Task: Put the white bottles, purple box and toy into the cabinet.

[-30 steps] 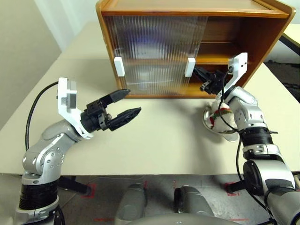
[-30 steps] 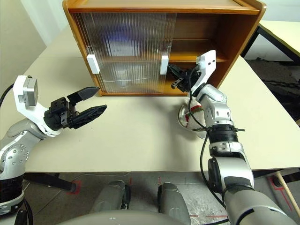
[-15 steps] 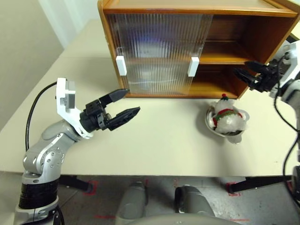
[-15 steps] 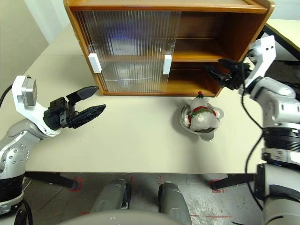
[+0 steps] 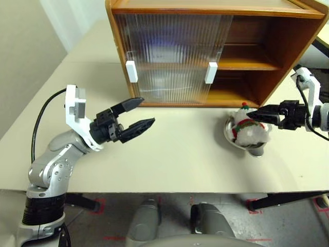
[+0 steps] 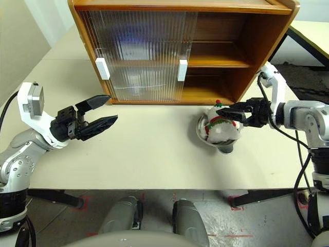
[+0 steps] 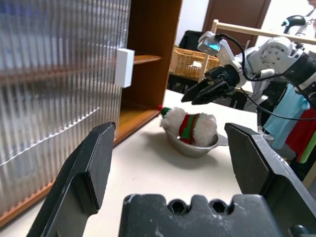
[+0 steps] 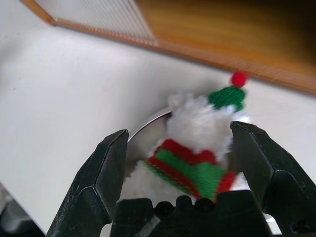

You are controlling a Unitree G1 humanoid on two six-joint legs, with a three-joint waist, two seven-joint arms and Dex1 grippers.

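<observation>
- right hand (image 6: 222,110): its two black fingers stand spread and empty, pointing across the counter (image 6: 149,149) toward the robot's left; the tips hang just over the toy (image 6: 218,125), one finger to each side of it in the right wrist view; I cannot tell whether they touch the plush
- toy: a fluffy white figure with a red-and-green scarf, a green cap and a red bobble; it lies in a shiny steel bowl (image 5: 245,144) on the counter, just before the cabinet's open right half
- left hand (image 5: 142,114): fingers wide apart, nothing between them; it hovers over the counter at about 9 o'clock from the bowl, well apart from it, tips aimed to the right, across the counter toward the bowl
- cabinet (image 5: 288,46): orange-brown wood, at 12 o'clock from the bowl; two ribbed translucent doors (image 5: 169,56) with white block handles (image 5: 210,73) cover the left part; the right part stands open, showing one inner shelf (image 5: 247,64); vague pale shapes show behind the ribbed panels, too blurred to name
</observation>
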